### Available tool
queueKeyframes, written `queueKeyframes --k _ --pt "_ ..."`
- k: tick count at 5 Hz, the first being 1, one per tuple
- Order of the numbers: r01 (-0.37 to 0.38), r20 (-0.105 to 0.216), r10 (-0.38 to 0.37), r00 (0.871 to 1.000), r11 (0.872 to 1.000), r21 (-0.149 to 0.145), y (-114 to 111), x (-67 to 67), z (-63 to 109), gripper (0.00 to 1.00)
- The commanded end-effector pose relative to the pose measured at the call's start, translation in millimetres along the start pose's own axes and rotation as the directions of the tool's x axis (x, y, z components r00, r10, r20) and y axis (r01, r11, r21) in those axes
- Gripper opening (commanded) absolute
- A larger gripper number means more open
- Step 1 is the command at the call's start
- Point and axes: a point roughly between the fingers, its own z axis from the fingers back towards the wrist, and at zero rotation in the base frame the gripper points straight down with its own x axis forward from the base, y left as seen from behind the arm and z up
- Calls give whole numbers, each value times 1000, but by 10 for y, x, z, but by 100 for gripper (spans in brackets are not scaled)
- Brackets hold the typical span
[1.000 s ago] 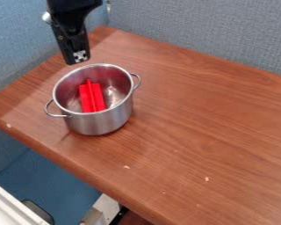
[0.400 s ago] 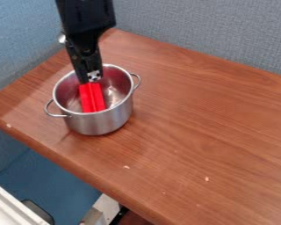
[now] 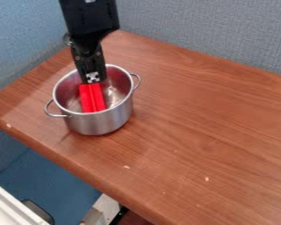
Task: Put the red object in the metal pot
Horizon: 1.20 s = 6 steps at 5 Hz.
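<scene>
Casing, one white unit (image 3: 11, 209), is occupying the lower left corner of the view, nearest the camera. One blue surface (image 3: 43, 183) is lying beyond it, below the edge of the table. One wooden table (image 3: 196, 123) is extending across the middle, its brown top showing a few small pale specks (image 3: 206, 178) in the nearer part. One metal pot (image 3: 102, 125) is standing upright on the table toward the left edge, and its two loop handles are projecting from opposite sides: one nearer handle (image 3: 55, 112) at the left and one farther handle (image 3: 136, 81) at the right. One red object (image 3: 92, 98) is lying inside the pot, its visible part staying below the rim and its upper end reaching toward the gripper tip. One black gripper (image 3: 92, 78) is pointing down into the far part of the pot opening, one black-and-white patch showing near its tip. Its jaws are being pressed together, and nothing is visibly being pinched between them; whether the tip is touching the red object is remaining unclear. Two blue-grey wall panels are standing behind, one panel at the left (image 3: 24, 44) and one panel at the right (image 3: 213, 31).
</scene>
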Motion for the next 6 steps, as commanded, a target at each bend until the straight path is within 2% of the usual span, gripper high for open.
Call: queueKeyframes --k 1,2,3,4,5,6 --pt "5 20 -5 1000 1000 19 96 -59 5 0" --pt "1 17 -1 1000 1000 -13 135 -172 -113 0" --pt "-46 12 47 999 999 -29 91 -175 -214 0" --pt "-94 39 94 995 995 -20 81 -69 -134 0" --pt "-137 36 138 990 990 -17 42 -11 -197 0" --pt "-199 29 199 979 980 -10 42 -31 -274 0"
